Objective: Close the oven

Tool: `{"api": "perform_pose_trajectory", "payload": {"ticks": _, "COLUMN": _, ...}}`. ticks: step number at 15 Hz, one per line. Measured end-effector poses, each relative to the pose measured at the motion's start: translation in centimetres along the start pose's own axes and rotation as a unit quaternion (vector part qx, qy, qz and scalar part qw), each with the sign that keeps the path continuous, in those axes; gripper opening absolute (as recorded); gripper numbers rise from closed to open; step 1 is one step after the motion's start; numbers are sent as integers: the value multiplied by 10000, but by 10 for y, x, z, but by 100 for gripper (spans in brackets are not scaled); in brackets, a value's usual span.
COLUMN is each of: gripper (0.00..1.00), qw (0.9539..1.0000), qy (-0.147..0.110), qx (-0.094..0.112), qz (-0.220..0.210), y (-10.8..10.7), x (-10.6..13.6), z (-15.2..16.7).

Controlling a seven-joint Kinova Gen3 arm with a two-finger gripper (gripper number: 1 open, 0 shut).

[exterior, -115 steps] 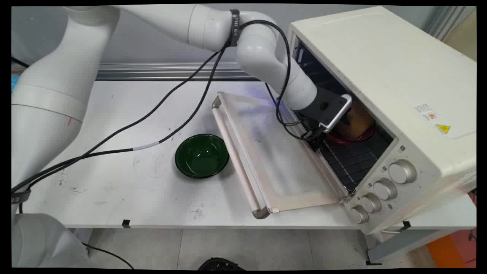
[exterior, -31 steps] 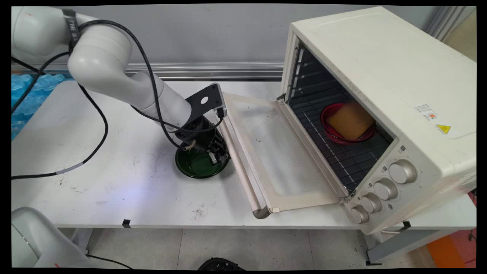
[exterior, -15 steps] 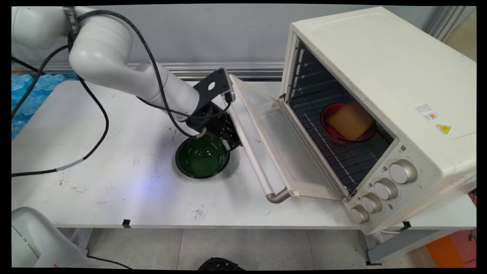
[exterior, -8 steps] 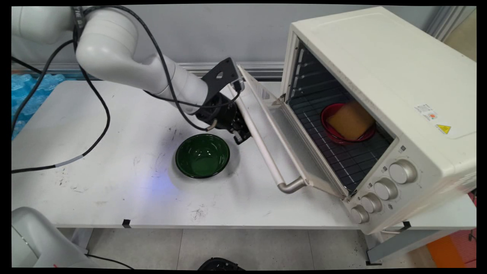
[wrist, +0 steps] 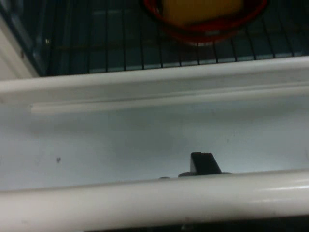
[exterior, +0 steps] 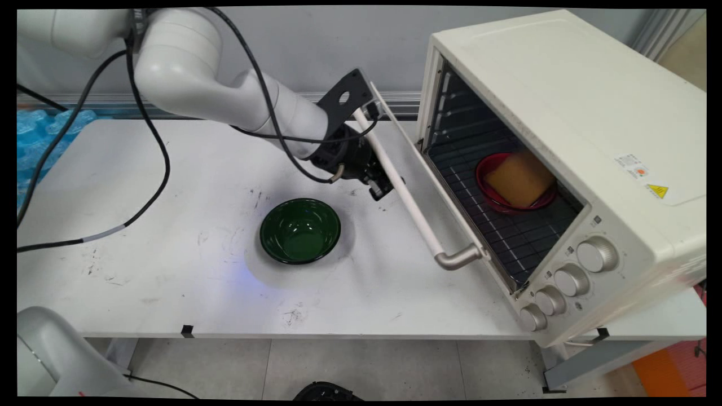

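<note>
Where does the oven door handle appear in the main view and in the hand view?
Main view: the oven door handle runs diagonally at centre, from the gripper down to the right.
Hand view: the same handle is a pale bar across the bottom.
Shared landmark: the red bowl on the oven rack.

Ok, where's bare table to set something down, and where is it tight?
Bare table runs left of the green bowl, and along the near edge in front of it. It is tight between the bowl and the oven: the half-raised door's handle slants there, with the gripper against it. Inside, a red bowl takes the rack's back.
</note>
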Motion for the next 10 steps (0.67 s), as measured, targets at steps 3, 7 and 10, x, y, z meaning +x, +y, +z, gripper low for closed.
{"api": "perform_pose_trajectory", "payload": {"ticks": 3, "gripper": 0, "qw": 9999, "qy": 124, "qx": 18, "qz": -27, "y": 1, "x": 10, "z": 3}}
{"api": "perform_pose_trajectory", "payload": {"ticks": 7, "gripper": 0, "qw": 9996, "qy": 264, "qx": 33, "qz": -40, "y": 1, "x": 22, "z": 5}}
{"api": "perform_pose_trajectory", "payload": {"ticks": 10, "gripper": 0, "qw": 9993, "qy": 367, "qx": 37, "qz": -40, "y": 1, "x": 31, "z": 6}}
